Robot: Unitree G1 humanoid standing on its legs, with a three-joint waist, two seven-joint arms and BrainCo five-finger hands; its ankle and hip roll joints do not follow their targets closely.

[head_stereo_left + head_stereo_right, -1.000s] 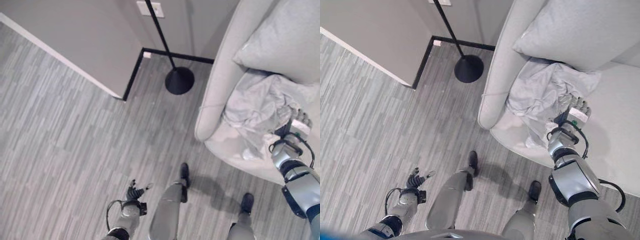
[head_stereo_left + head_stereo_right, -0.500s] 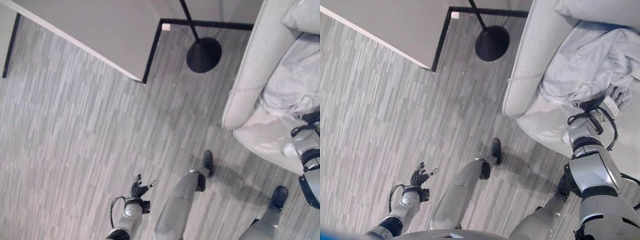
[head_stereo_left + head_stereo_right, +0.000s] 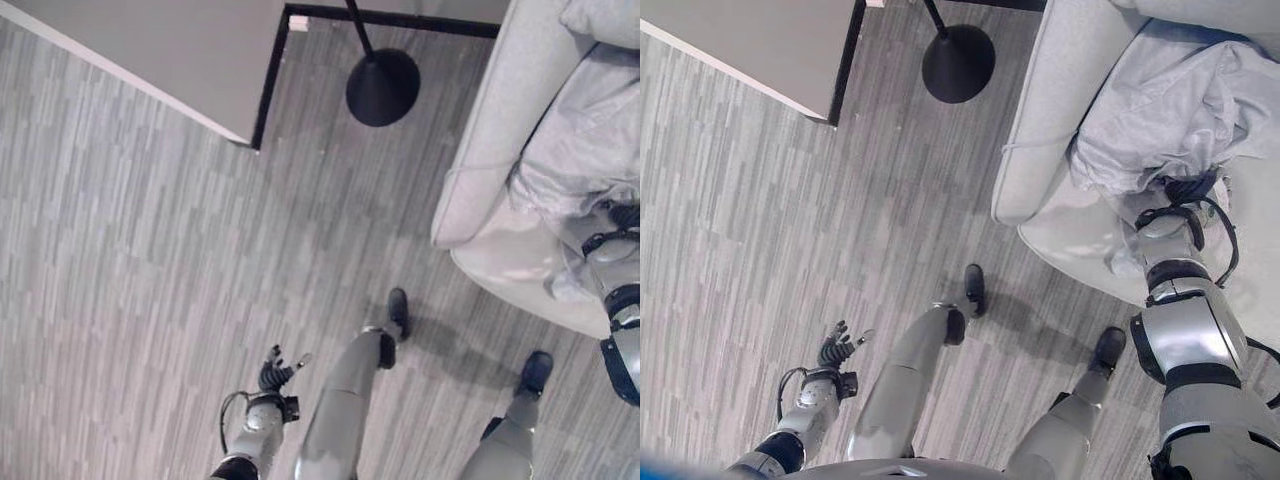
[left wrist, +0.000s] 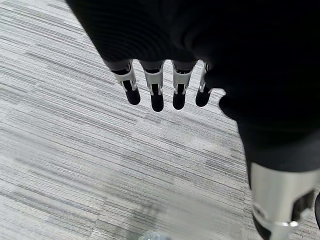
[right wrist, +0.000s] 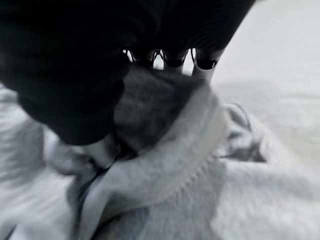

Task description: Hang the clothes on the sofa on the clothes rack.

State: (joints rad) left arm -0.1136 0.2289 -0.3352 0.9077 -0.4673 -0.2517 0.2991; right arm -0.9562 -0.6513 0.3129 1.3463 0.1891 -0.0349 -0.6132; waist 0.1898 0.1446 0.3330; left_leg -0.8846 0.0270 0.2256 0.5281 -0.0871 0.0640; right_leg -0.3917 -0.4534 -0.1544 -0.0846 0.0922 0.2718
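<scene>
Reaching into the crumpled pale grey garment (image 3: 1175, 110) on the sofa (image 3: 1060, 90), the right hand (image 3: 1185, 188) is mostly buried in the folds, so from the head views only its dark cover shows at the cloth's near edge. In the right wrist view a ribbed hem of the garment (image 5: 165, 165) lies bunched right against the palm, with the fingertips hidden by the cloth; whether they are clamped on the cloth or merely pressed into it cannot be told. The garment lies heaped on the sofa seat at the right of the scene, its far side against a cushion (image 3: 605, 18) that is cut off by the frame's edge.

The left hand (image 3: 838, 345) hangs low at the near left over the grey striped floor (image 3: 130, 260), well apart from the sofa, its fingers (image 4: 156, 92) straight and relaxed with nothing in them.

At the far side, a round black base (image 3: 382, 87) with a thin black pole (image 3: 355, 22) stands on the floor just left of the sofa's arm; the pole's upper part is cut off. A grey wall (image 3: 170, 50) corner with dark skirting juts in on the far left.
</scene>
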